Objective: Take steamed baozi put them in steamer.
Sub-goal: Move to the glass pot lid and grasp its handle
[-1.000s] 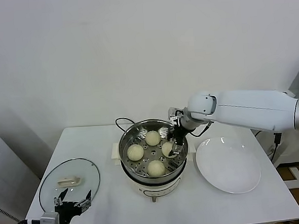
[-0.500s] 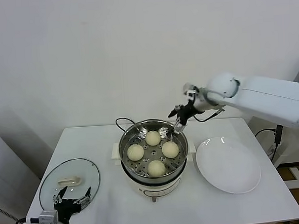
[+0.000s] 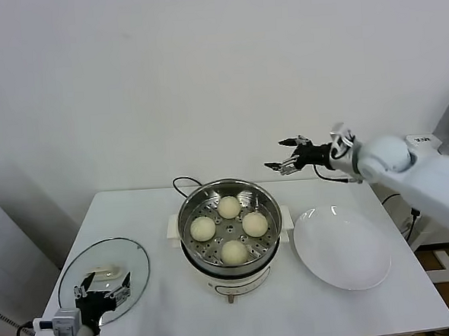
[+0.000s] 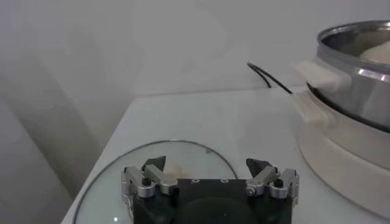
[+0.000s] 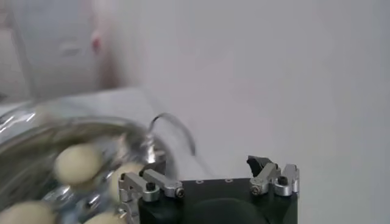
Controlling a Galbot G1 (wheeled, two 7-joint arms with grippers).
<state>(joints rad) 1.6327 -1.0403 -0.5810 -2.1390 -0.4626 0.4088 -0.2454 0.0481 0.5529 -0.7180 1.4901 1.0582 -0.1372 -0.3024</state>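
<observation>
The steamer (image 3: 227, 182), a shiny steel basket on a white cooker base, stands mid-table. Several cream-white steamed baozi lie on its perforated floor, one at the back (image 3: 228, 206) and one at the front (image 3: 234, 251). My right gripper (image 3: 283, 154) hangs open and empty in the air, above and to the right of the steamer's rim. Its wrist view shows the open jaws (image 5: 206, 163) with a baozi (image 5: 78, 163) in the steamer (image 5: 36, 122) below. My left gripper (image 3: 102, 286) waits open over the glass lid (image 3: 78, 272) at the table's front left corner.
A flat white plate (image 3: 342, 248) lies to the right of the steamer with nothing on it. A black cable (image 3: 181, 182) runs behind the cooker. In the left wrist view the open left gripper (image 4: 206, 165) sits over the glass lid (image 4: 183, 152), with the cooker (image 4: 341, 140) beyond.
My right gripper has come up out of the steamer and swung up and to the right, leaving a baozi behind in the basket. The left arm has barely shifted.
</observation>
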